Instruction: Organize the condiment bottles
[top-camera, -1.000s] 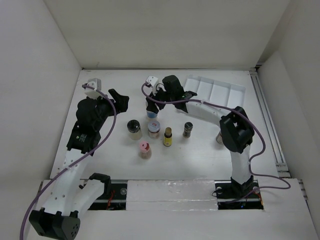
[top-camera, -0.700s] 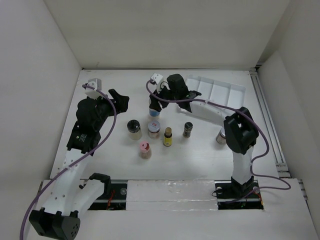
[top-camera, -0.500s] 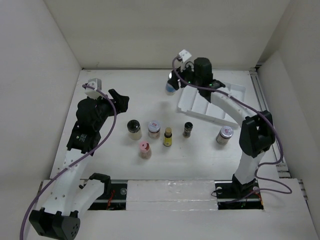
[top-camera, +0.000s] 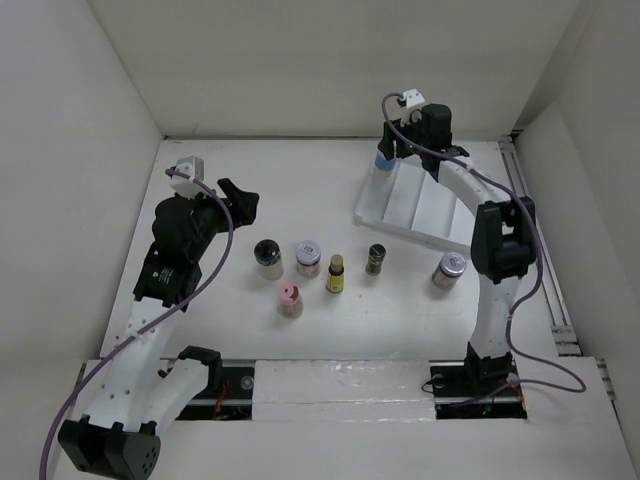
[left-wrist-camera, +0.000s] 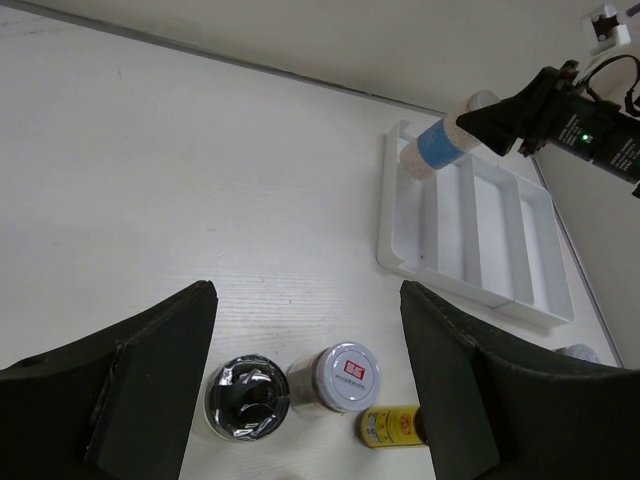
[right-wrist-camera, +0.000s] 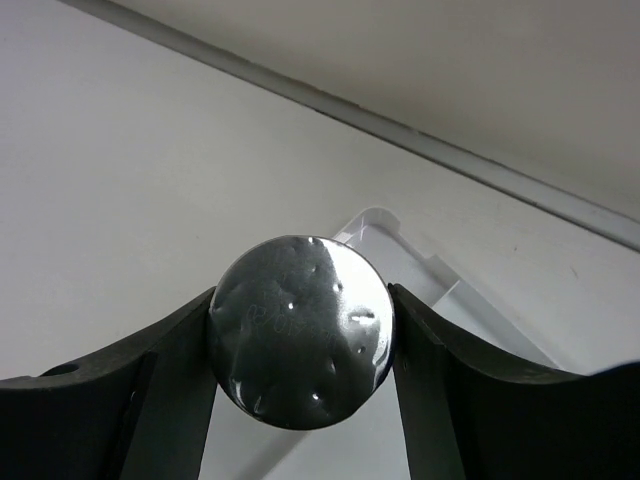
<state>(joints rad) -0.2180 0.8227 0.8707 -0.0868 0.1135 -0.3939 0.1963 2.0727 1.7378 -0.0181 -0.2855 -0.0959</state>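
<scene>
My right gripper (top-camera: 386, 153) is shut on the silver-lidded blue-label jar (top-camera: 380, 164) and holds it over the far left corner of the white divided tray (top-camera: 425, 205). In the right wrist view the jar's round shiny end (right-wrist-camera: 300, 330) fills the gap between my fingers (right-wrist-camera: 180, 370). The left wrist view shows the jar (left-wrist-camera: 438, 146) tilted above the tray (left-wrist-camera: 470, 265). On the table stand the black-lidded jar (top-camera: 267, 257), the red/silver-lidded jar (top-camera: 308, 257), the slim yellow bottle (top-camera: 335, 273), the dark grinder bottle (top-camera: 376, 259) and the pink-lidded jar (top-camera: 289, 299). My left gripper (top-camera: 240, 200) is open and empty.
A silver-lidded jar (top-camera: 449, 269) stands alone near the tray's front right end. White walls enclose the table on three sides. The tray's compartments (left-wrist-camera: 500, 240) hold nothing. In the left wrist view the black-lidded jar (left-wrist-camera: 247, 397) and the red/silver-lidded jar (left-wrist-camera: 345, 377) sit below my open fingers.
My right gripper lifted the blue-label jar from beside the bottle row and carried it back and right to the tray's far left corner. The left arm has not moved.
</scene>
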